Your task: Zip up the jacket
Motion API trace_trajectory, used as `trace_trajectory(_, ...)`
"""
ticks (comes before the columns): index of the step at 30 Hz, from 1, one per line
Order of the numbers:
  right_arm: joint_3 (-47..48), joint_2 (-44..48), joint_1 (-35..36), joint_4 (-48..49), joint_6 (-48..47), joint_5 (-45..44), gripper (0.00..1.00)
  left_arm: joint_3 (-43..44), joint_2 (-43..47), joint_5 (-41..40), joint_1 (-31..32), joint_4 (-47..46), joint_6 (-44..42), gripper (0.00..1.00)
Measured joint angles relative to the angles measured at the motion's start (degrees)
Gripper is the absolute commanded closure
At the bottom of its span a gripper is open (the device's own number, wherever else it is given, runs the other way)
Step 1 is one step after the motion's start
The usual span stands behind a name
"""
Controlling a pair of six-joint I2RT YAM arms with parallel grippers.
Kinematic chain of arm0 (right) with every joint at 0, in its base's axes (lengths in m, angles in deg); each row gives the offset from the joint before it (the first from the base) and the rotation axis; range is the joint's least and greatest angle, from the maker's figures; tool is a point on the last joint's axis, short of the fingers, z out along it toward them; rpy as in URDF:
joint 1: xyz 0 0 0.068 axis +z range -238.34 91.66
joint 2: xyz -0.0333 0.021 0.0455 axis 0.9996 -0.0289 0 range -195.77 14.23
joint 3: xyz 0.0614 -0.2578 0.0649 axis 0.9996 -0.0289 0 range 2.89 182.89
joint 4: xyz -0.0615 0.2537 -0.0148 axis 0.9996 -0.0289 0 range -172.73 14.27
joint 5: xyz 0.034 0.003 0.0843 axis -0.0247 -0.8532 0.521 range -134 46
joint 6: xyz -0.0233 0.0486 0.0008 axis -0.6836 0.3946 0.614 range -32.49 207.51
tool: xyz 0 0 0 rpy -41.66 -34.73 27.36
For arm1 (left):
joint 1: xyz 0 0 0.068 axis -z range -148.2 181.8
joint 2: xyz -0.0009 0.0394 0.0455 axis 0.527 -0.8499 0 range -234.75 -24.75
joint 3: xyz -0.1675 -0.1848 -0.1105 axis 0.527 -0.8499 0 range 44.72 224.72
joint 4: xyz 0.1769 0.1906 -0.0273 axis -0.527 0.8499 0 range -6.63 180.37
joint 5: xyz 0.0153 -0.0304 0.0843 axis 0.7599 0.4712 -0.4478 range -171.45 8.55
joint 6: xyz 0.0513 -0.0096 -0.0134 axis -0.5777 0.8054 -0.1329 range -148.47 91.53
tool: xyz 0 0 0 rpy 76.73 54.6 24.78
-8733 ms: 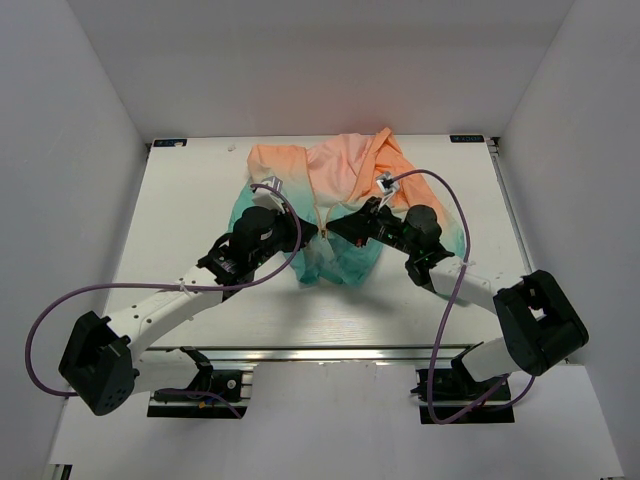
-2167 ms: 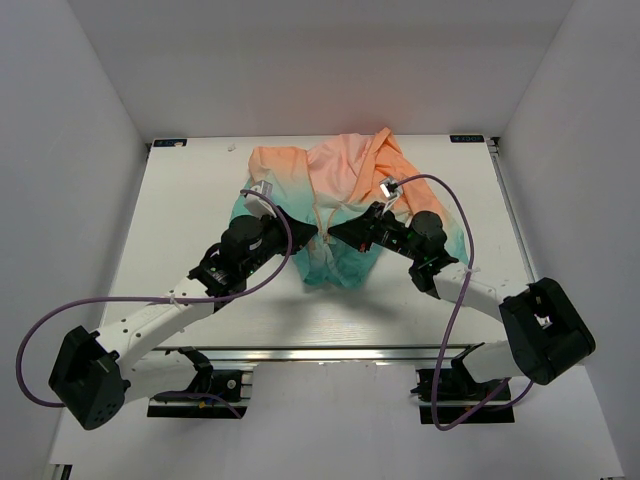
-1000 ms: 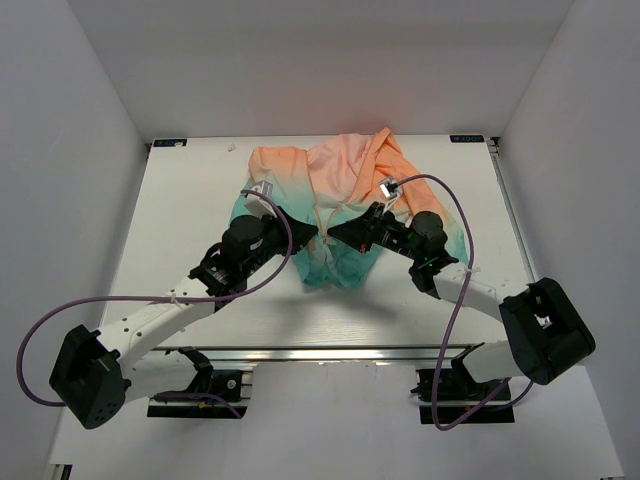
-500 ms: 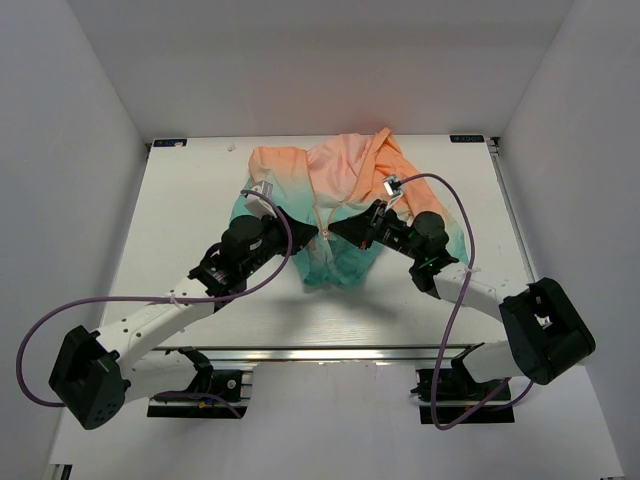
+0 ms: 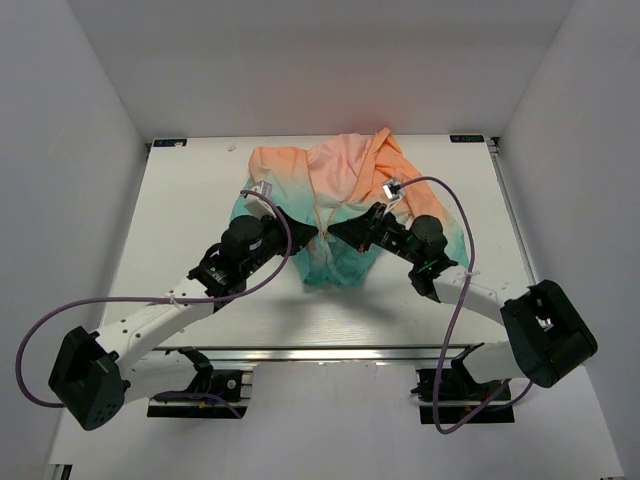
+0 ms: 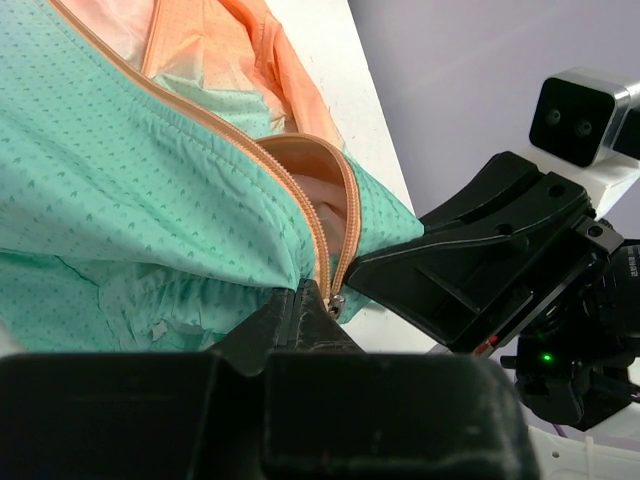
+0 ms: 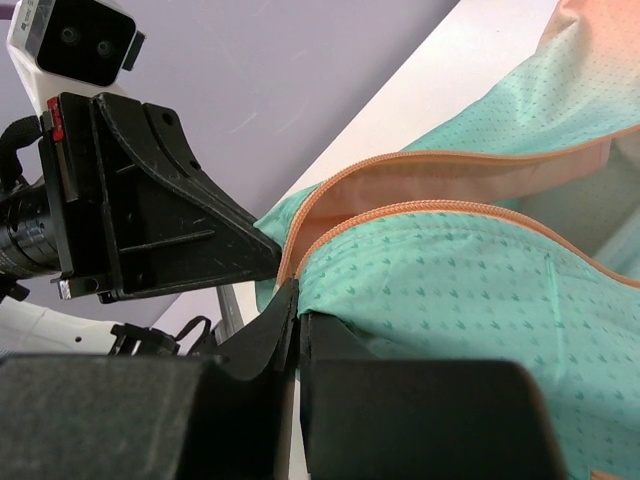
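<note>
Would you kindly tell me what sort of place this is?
Likely a robotics lab cell: white table boxed by plain walls, left arm and right arm bolted at its near edge, holding a jacket.

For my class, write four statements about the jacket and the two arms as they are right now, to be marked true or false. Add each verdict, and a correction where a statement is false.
1. The left tool and the right tool are both shut on the jacket. True.
2. The jacket's teal end lies farthest from the arm bases. False: the teal end is nearest them, and the peach hood end is farthest.
3. The zipper is closed all the way to the hood. False: beyond the tools its two orange rows stand apart.
4. The two tools meet close together at the jacket's front. True.
</note>
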Motion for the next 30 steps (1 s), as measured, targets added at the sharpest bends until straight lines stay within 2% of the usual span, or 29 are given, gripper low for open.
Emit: trace_trajectory(30,-1.6,2.9,3.3,-1.3,-1.5,-4.2,1.0,-0.7,1.7,-1.6,0.0,1.2,1.6,1.0)
